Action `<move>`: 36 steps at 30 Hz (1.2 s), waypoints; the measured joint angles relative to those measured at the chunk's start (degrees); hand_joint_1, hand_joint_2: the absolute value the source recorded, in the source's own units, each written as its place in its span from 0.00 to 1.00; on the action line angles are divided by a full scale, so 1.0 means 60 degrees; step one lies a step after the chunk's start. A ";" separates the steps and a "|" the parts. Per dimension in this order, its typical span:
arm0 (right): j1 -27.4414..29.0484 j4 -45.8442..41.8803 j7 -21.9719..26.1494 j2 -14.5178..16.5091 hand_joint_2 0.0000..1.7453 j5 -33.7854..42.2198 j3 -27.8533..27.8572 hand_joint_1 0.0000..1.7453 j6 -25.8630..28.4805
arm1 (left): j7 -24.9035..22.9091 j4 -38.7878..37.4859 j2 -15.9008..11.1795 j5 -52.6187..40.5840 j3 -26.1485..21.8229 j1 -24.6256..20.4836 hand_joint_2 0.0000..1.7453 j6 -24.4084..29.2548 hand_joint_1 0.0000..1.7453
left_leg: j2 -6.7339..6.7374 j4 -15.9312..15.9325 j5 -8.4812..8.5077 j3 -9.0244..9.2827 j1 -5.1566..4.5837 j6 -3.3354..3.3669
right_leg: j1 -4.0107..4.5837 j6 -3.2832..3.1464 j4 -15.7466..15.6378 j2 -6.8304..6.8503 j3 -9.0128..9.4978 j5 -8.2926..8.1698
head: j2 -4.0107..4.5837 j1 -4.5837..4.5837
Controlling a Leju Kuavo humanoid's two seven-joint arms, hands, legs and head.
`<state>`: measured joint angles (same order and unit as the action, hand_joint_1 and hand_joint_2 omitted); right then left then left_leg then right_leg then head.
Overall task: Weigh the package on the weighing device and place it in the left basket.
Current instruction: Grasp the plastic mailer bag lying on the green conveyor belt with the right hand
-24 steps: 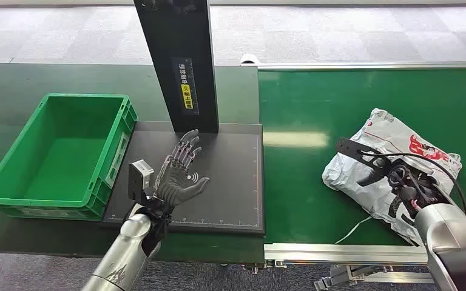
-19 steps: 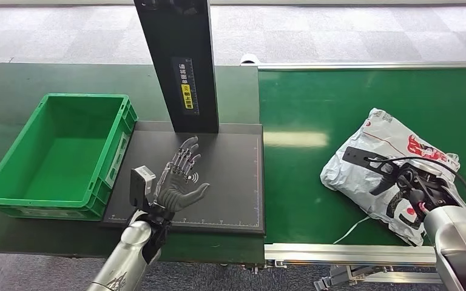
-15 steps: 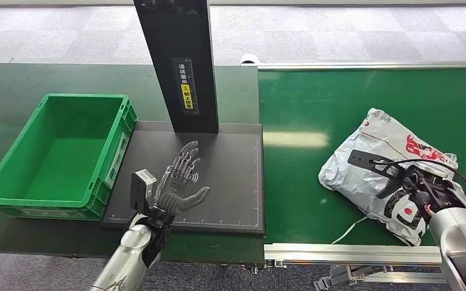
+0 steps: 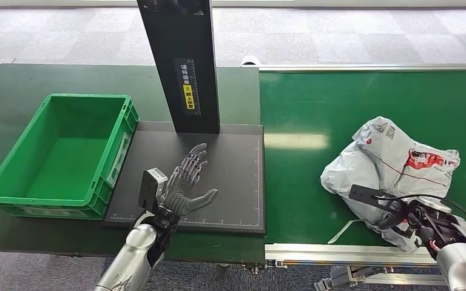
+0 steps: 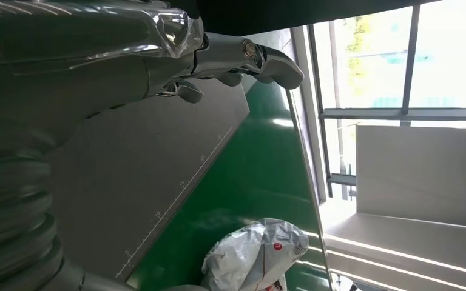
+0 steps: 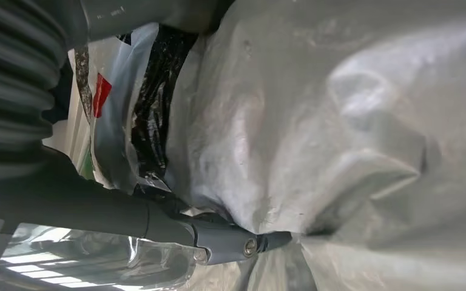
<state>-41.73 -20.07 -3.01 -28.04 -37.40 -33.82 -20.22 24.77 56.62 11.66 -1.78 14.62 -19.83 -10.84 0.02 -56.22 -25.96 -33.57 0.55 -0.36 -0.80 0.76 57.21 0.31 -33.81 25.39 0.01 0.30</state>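
The package (image 4: 394,160), a crumpled grey-white mailer bag with red and black print, lies on the green conveyor belt (image 4: 352,97) at the right. My right hand (image 4: 415,221) lies at the bag's near edge, dark fingers against the plastic. In the right wrist view a finger (image 6: 158,218) presses into the bag (image 6: 340,121); the hand grips the plastic. My left hand (image 4: 185,185) hovers palm up, fingers spread, over the near left part of the black weighing plate (image 4: 233,176). The left wrist view looks past that hand (image 5: 127,66) across the plate (image 5: 127,182) to the bag (image 5: 255,251).
An empty green basket (image 4: 85,96) stands left of the plate on the dark green table. A black column (image 4: 182,60) rises at the plate's far edge. A white strip (image 4: 343,230) lies on the belt beside the bag, close to the belt's metal front rail (image 4: 340,251).
My right hand has drawn back from the top of the bag to its near edge, uncovering more of the bag. My left hand stays above the plate, little changed.
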 joint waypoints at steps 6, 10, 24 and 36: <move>0.0160 -0.0391 0.0211 -0.0055 1.00 -0.0186 0.0006 1.00 0.0011 | -0.0090 -0.0007 0.0079 -0.0070 -0.0016 -0.0100 1.00 0.0016 0.00 | 0.0002 0.0000 -0.0004 0.0048 0.0000 0.0005 | 0.0000 0.0000 -0.0002 -0.0001 0.0053 0.0000 | -0.0001 -0.0002; 0.0256 -0.0698 0.0521 -0.0011 1.00 -0.0217 0.0006 1.00 0.0366 | -0.0132 0.0066 0.0084 -0.0131 -0.0061 -0.0078 1.00 0.0132 0.00 | 0.0004 0.0001 -0.0004 0.0050 0.0001 0.0005 | 0.0001 -0.0001 0.0001 -0.0004 0.0062 -0.0001 | 0.0000 0.0000; 0.0875 -0.3591 0.2437 0.0725 1.00 -0.0905 0.0746 1.00 0.3384 | 0.0804 0.2626 -0.0062 -0.0826 -0.0821 0.1227 1.00 0.2205 0.00 | 0.0023 0.0005 -0.0002 -0.0003 0.0002 0.0001 | 0.0005 -0.0005 0.0008 -0.0017 -0.0002 -0.0003 | 0.0001 0.0000; 0.2524 -0.7796 0.3816 0.2048 1.00 -0.2507 0.1970 1.00 0.6127 | 0.1576 0.3639 -0.0057 -0.0016 -0.1069 0.1327 1.00 0.2816 0.00 | 0.0015 0.0007 -0.0001 -0.0015 0.0004 0.0000 | 0.0007 -0.0007 0.0009 -0.0016 -0.0018 -0.0001 | 0.0000 0.0000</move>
<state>-26.58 -66.85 19.89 -15.75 -52.44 -22.00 16.54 34.23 78.46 11.31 -1.87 8.21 -11.86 6.05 0.11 -56.18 -25.97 -33.66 0.57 -0.36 -0.76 0.72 57.26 0.21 -33.92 25.39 0.01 0.30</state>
